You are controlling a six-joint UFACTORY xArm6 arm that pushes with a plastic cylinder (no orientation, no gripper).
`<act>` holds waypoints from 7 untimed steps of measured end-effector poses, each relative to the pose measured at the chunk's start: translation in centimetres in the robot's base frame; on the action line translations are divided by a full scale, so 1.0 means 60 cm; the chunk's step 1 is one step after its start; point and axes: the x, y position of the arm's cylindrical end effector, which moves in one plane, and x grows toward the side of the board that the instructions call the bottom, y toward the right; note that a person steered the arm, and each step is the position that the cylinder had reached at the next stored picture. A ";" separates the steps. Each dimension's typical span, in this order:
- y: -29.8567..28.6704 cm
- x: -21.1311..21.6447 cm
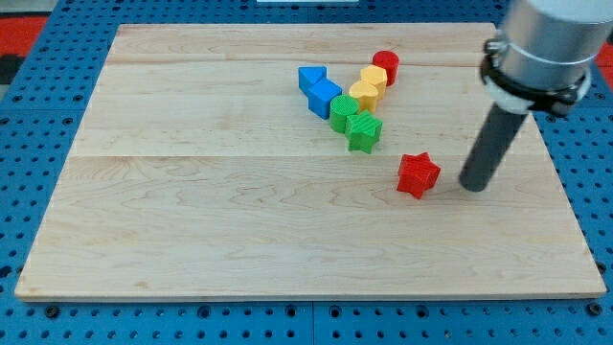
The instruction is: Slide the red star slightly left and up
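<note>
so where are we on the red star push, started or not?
Done: nothing I can confirm from one frame. The red star sits alone, below and to the right of the block cluster.
In hand: my tip is just to the star's right in the view, with a small gap, not touching.
Left: the whole push. From that side it can go left, but the upward part probably needs contact from lower on the star.

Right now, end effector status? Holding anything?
No pincer: my tip is a bare rod, holding nothing, just to the view's right of the red star, not touching.
</note>
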 end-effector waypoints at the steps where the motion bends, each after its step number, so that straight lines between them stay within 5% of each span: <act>1: -0.065 0.020; 5: 0.028 -0.009; 7: -0.037 -0.016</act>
